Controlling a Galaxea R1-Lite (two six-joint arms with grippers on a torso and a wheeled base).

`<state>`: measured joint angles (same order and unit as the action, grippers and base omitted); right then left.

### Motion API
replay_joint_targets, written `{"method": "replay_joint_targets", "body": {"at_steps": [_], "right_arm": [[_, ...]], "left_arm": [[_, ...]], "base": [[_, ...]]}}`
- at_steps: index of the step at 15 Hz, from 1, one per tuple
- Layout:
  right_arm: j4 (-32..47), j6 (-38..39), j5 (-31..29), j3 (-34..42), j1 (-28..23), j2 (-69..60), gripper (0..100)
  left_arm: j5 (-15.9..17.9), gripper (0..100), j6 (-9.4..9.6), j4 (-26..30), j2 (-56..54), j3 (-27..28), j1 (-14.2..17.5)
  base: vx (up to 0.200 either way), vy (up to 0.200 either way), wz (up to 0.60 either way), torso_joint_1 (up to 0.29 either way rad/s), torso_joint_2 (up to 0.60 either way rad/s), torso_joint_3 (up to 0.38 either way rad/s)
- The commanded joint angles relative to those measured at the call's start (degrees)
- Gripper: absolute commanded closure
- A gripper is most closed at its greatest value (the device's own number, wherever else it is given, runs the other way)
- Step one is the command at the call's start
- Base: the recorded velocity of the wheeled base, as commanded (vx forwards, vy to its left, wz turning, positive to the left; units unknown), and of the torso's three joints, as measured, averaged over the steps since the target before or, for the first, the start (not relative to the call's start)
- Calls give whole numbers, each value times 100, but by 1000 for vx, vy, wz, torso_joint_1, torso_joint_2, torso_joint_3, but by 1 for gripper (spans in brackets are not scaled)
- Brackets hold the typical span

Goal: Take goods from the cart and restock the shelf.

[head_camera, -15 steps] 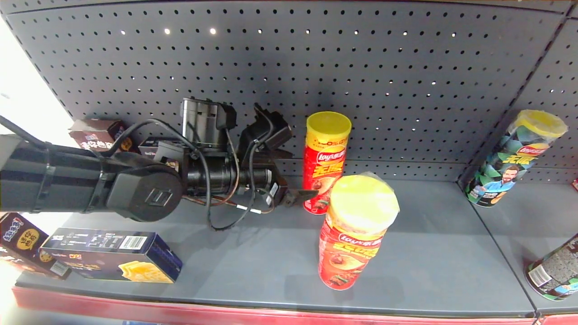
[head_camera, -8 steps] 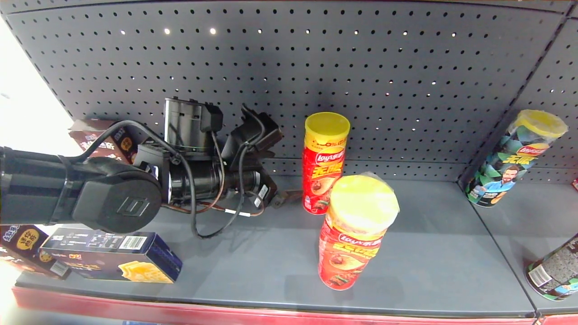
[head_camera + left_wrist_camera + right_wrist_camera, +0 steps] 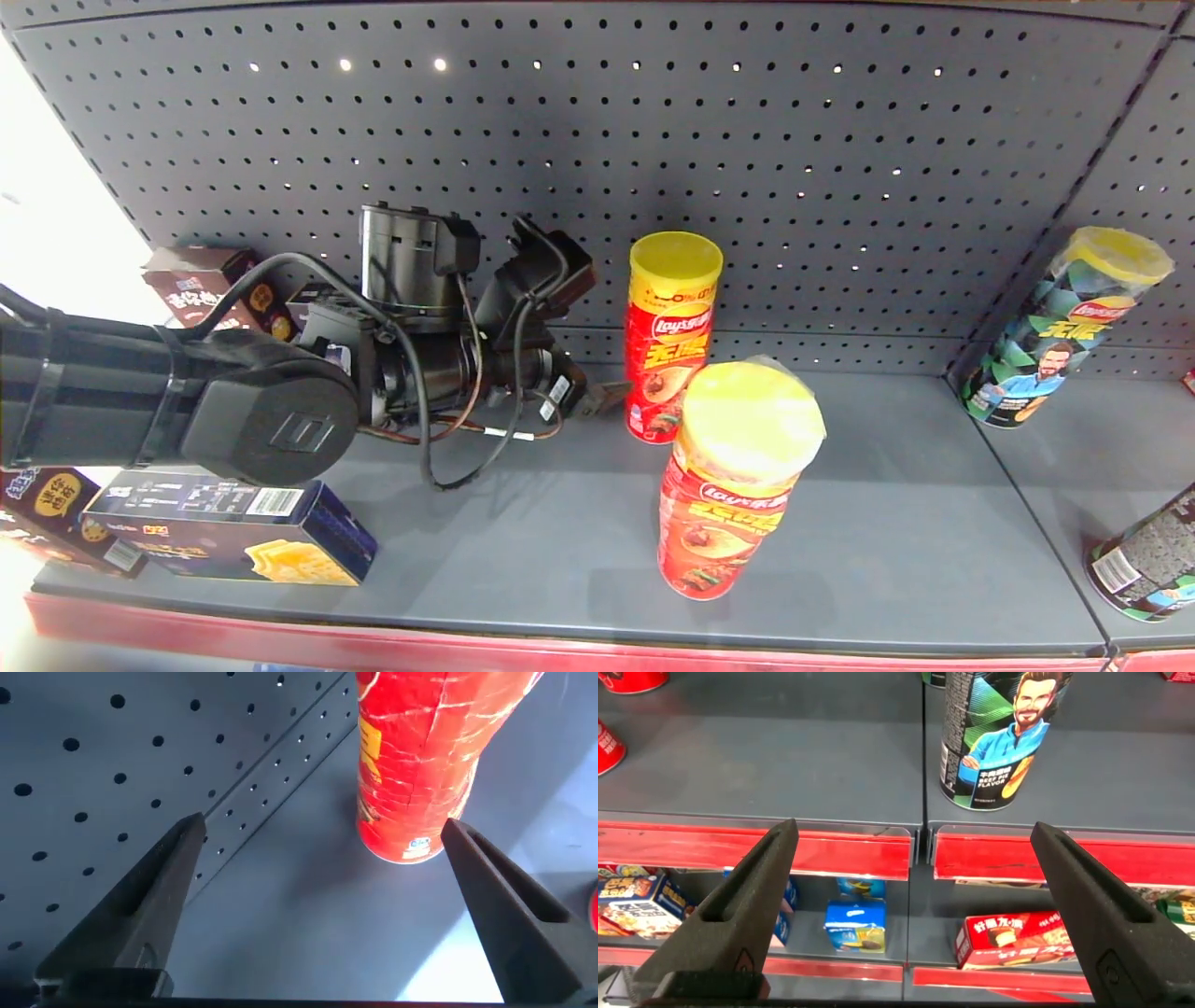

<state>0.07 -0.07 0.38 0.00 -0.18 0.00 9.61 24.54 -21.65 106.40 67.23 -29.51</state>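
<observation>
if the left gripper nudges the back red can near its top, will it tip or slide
Likely tips: the back red can is tall, narrow, upright on a small base. Once down it probably rolls, being round. A low push may slide it on the smooth shelf.

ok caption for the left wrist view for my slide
Open, empty left gripper facing a red chip can standing on the grey shelf.

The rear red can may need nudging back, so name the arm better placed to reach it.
Left. Its open claw is over the shelf right beside the rear red can; the right claw hangs open outside the shelf front, facing the green can.
</observation>
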Motion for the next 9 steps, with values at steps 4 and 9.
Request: {"method": "replay_joint_targets", "body": {"at_steps": [4, 9], "right_arm": [[-7, -1, 6, 0, 1, 0, 0], [-7, -1, 6, 0, 1, 0, 0]], "left_arm": [[-38, 0, -11, -23, 250, 159, 7], [-55, 0, -28, -23, 311, 220, 25]], "base": [[0, 0, 0, 0, 0, 0], [0, 0, 0, 0, 0, 0]]}}
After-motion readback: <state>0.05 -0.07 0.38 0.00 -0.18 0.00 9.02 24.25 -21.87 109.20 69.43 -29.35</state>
